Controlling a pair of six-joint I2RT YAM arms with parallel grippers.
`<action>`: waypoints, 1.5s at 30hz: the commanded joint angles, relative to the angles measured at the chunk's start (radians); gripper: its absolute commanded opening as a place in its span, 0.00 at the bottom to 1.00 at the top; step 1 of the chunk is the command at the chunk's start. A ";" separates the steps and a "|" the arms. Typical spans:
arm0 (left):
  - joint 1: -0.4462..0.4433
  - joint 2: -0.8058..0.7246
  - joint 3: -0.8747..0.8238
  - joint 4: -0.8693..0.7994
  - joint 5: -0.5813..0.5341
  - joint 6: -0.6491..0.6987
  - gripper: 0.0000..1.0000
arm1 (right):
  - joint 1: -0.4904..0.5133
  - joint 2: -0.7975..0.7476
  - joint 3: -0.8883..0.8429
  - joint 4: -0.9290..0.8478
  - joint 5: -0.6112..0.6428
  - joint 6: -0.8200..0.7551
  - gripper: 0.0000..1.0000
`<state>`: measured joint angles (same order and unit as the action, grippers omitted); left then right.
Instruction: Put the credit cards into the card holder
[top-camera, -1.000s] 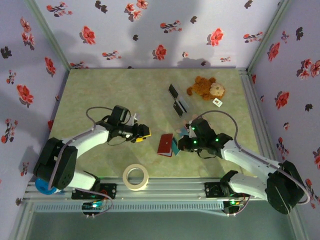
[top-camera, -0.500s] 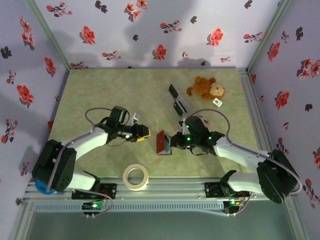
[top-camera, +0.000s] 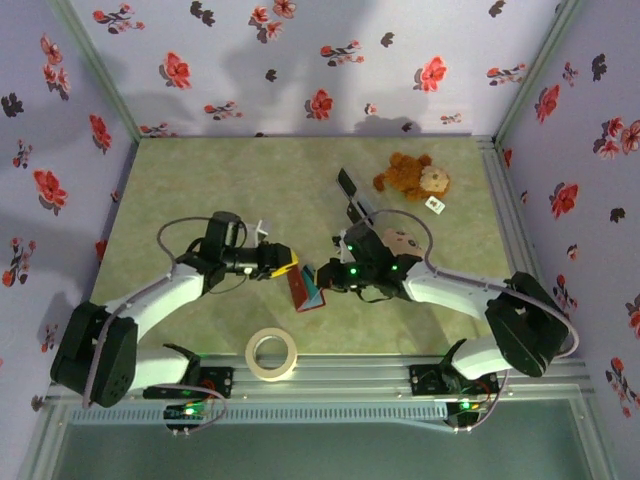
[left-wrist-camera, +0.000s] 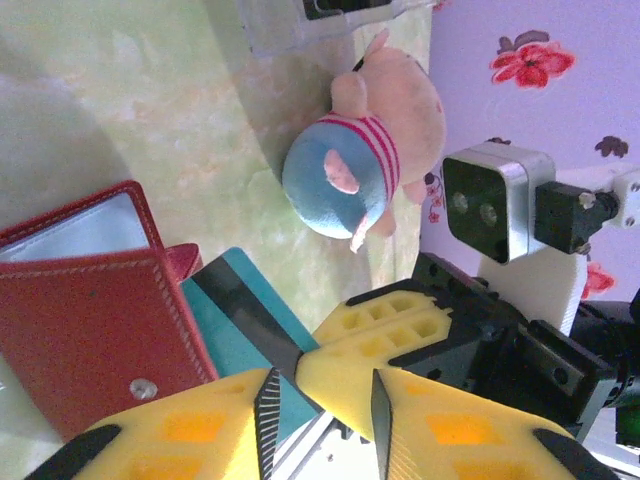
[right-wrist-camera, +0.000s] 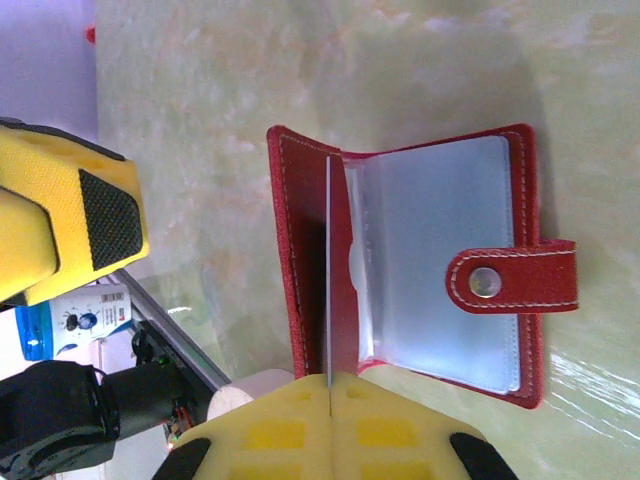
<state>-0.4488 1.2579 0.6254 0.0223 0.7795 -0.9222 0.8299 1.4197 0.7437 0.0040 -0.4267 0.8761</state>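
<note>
The card holder (right-wrist-camera: 430, 260), a red wallet with clear pockets, lies open on the table; from above the card holder (top-camera: 303, 287) sits between both grippers. My right gripper (right-wrist-camera: 330, 385) is shut on a teal credit card (right-wrist-camera: 328, 270), seen edge-on and held over the open wallet. In the left wrist view the same card (left-wrist-camera: 235, 310) shows its black stripe beside the wallet (left-wrist-camera: 90, 290). My left gripper (left-wrist-camera: 322, 385) is partly open with nothing between its fingers, just left of the wallet. Other dark cards (top-camera: 347, 183) stand further back.
A clear slotted stand (top-camera: 358, 208) sits behind the right gripper. A striped pig plush (left-wrist-camera: 365, 150) lies close to the right arm, a brown teddy bear (top-camera: 415, 178) at the back right. A tape roll (top-camera: 272, 354) lies near the front rail.
The right gripper has carried the teal card leftwards over the wallet. The wallet has shifted left towards the left gripper, whose jaws have narrowed.
</note>
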 joint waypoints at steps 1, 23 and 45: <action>0.040 -0.018 0.001 -0.080 0.019 0.015 0.31 | 0.022 0.020 0.047 0.025 0.016 0.021 0.00; 0.186 0.037 -0.115 -0.243 -0.032 0.158 0.22 | 0.143 0.271 0.158 0.055 -0.024 0.020 0.00; 0.099 0.340 0.002 -0.019 -0.206 0.171 0.08 | 0.130 0.179 0.116 -0.219 0.309 -0.116 0.00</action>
<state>-0.3130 1.5658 0.5858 -0.0803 0.6407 -0.7341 0.9665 1.6207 0.8917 -0.1596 -0.1837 0.7860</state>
